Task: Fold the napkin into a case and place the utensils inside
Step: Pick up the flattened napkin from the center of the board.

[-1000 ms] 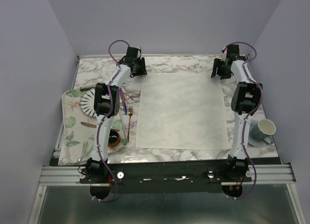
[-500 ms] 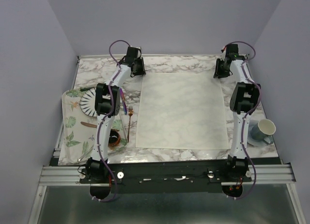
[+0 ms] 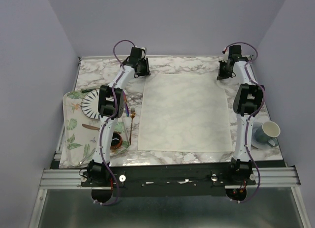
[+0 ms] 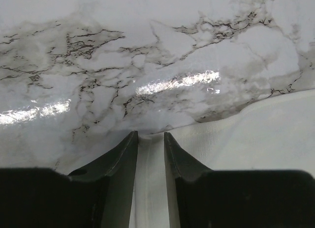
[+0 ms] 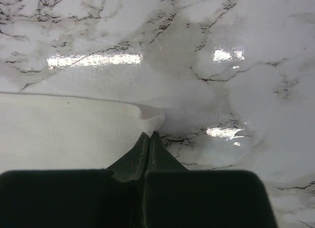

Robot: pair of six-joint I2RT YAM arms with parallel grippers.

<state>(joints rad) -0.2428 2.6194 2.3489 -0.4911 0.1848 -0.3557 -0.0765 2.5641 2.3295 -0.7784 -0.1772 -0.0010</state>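
Note:
The cream napkin (image 3: 184,112) lies spread flat in the middle of the marble table. My left gripper (image 3: 142,70) is at its far left corner; in the left wrist view the jaws (image 4: 151,134) stand slightly apart with the napkin (image 4: 256,134) corner lying between them. At the far right corner my right gripper (image 3: 222,73) is shut on the tip of the napkin (image 5: 64,124), its fingertips (image 5: 150,133) pressed together. The copper fork (image 3: 132,118) lies left of the napkin, with a slim purple-blue utensil (image 3: 128,109) beside it, partly under my left arm.
On a leaf-patterned placemat (image 3: 73,132) at the left are a striped plate (image 3: 91,104), a copper knife (image 3: 88,126) and a dark bowl (image 3: 116,139). A pale blue cup (image 3: 268,133) stands at the right edge.
My right gripper has closed onto the napkin's far right corner. The left jaws have narrowed around the far left corner. Both wrists shifted slightly toward each other.

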